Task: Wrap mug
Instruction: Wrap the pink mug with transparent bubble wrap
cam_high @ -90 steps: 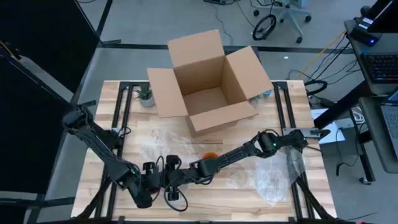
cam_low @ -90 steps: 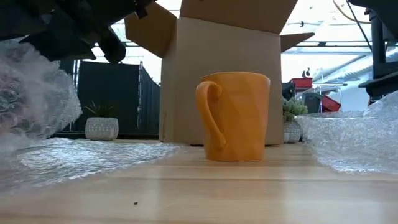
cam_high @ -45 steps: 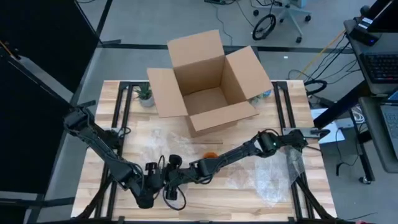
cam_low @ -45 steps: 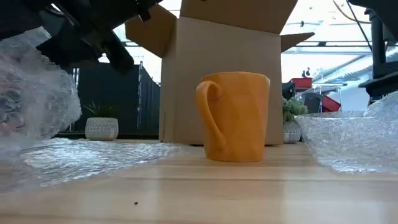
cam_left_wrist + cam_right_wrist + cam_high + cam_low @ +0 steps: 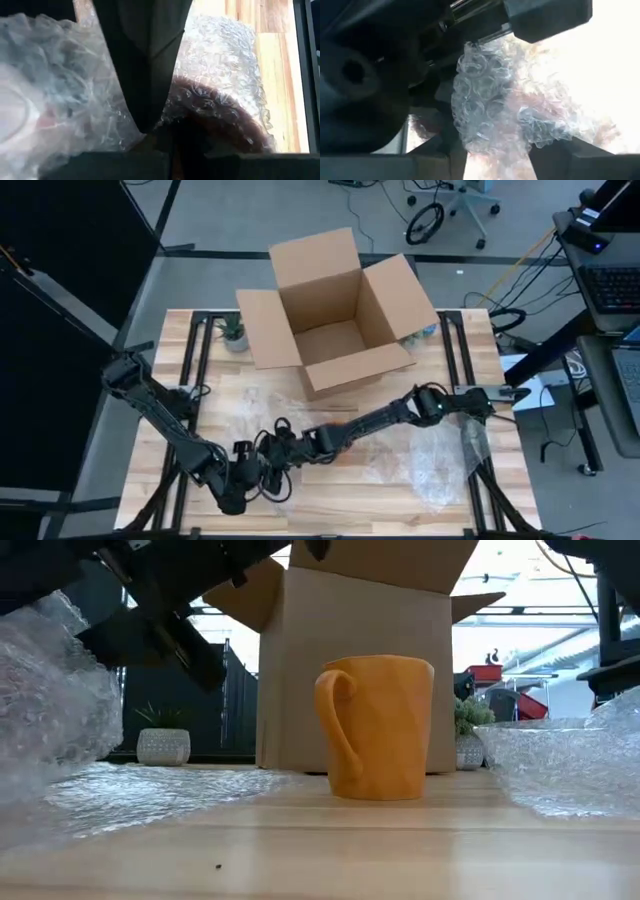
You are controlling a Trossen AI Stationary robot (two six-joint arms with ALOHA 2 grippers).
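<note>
Mug point(image 5: 378, 727), orange, upright on table point(image 5: 330, 850) in front of cardboard box point(image 5: 350, 655), bubble wrap point(image 5: 55, 710) bunched to its left with left gripper point(image 5: 262, 477) and right gripper point(image 5: 283, 452) close together at it near table's front edge, both pinched onto wrap.

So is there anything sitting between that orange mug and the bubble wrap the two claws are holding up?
Nothing visible does. The orange mug stands upright on bare wood, and the bubble wrap, pinched between the left gripper and right gripper, hangs to its side; only more flat wrap lies between them. The cardboard box sits behind the mug.
</note>
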